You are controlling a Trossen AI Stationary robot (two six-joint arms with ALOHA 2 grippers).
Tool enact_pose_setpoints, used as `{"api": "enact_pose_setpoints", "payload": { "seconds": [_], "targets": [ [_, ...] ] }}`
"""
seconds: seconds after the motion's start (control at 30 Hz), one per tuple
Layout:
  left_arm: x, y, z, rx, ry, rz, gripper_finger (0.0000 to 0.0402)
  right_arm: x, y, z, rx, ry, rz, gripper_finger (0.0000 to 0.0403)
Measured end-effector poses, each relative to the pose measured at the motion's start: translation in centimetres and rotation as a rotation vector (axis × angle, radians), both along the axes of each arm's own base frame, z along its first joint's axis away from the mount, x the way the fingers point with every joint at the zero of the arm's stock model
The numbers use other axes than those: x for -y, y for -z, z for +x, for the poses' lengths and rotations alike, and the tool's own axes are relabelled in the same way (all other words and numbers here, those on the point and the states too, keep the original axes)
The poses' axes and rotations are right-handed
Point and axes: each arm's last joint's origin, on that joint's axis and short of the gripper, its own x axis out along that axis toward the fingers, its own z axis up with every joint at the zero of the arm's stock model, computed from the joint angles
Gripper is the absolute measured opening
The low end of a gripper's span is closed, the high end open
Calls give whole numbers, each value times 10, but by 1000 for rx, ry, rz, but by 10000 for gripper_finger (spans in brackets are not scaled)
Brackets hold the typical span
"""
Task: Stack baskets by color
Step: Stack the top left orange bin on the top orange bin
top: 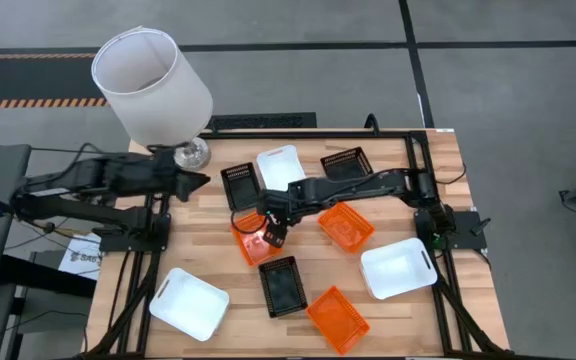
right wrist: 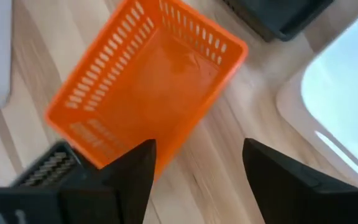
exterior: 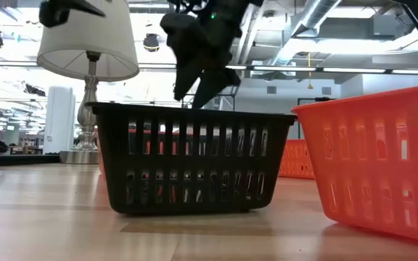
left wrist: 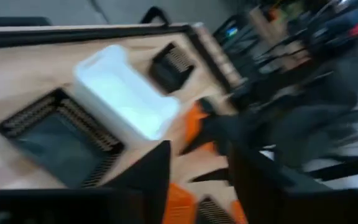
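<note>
The right gripper (top: pixel 274 236) is hanging with its fingers spread wide and empty over an orange basket (top: pixel 249 243) near the table's middle. If it is dropping straight down, a finger may be catching the slotted rim and tipping or shoving the basket into the black basket (top: pixel 281 285) just beside it.

The left gripper (top: pixel 200 180) is waiting near the lamp (top: pixel 153 85); I cannot tell how far its fingers are parted.

All 9 baskets are lying apart on the table (top: pixel 198 235), shallow, the black and orange ones slotted, with none looking stacked.
</note>
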Motion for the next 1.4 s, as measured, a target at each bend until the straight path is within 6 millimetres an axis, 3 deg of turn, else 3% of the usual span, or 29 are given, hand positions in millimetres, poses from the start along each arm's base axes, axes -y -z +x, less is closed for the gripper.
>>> {"api": "enact_pose_setpoints", "payload": {
  "seconds": [0.17,0.3,0.57,0.83,1.0,1.23,1.4],
  "targets": [
    [4,-5,-15,71,17,-26,238,0,18,2,51,55,24,257],
    [3,-6,-20,90,-12,-42,272,1,34,3,92,90,36,256],
    [3,-6,-21,87,-22,-22,273,1,62,-6,63,165,59,255],
    [2,-6,-21,83,-38,-15,272,1,73,-7,96,196,81,251],
    [2,-5,-21,79,-37,-12,272,4,74,-7,94,202,80,190],
    [2,-3,-22,58,-37,-12,271,10,71,-3,140,155,68,21],
    [2,-3,-22,58,-41,-10,271,16,54,6,199,121,150,22]
  ]
}}
